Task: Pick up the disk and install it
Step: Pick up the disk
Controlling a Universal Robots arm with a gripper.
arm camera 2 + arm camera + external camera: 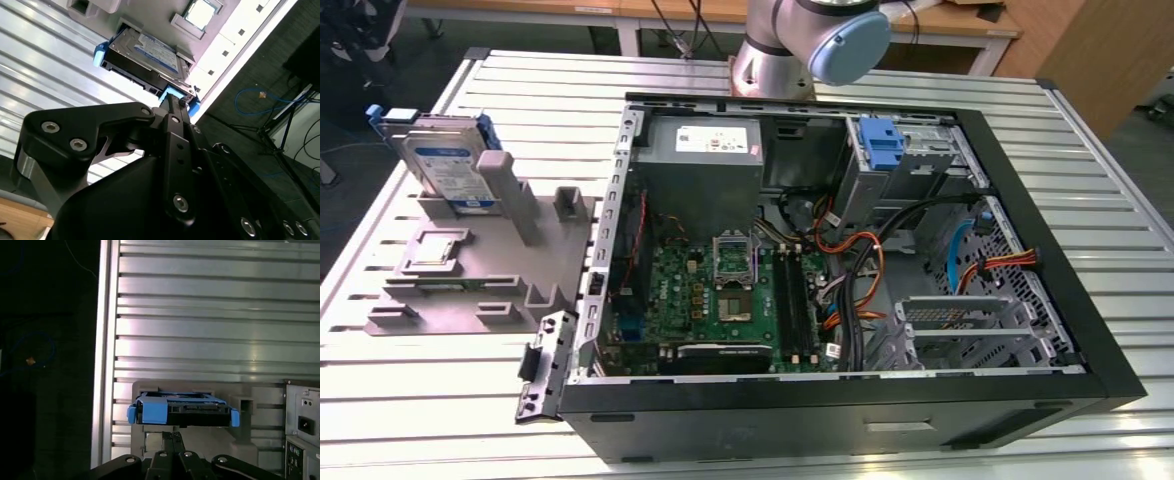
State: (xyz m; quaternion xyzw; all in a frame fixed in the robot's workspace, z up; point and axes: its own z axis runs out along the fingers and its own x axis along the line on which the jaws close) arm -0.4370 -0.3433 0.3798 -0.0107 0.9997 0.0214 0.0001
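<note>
The disk [447,165] stands on edge in the grey holder block [467,280] at the exterior view's left; it is silver with a white-and-blue label and a blue carrier frame. In both wrist views the disk [150,55] [182,410] is seen beyond my gripper [170,100] [172,435]. The black fingers are pressed together with nothing between them. The gripper is lined up with the disk's blue end but stays apart from it.
The open computer case [1067,330] lies on the slatted metal table [427,400], to the right of the holder in the exterior view. A blue bracket [881,140] sits on its drive bay at the back. The arm's base [787,50] stands behind the case. A processor chip [438,250] rests on the holder.
</note>
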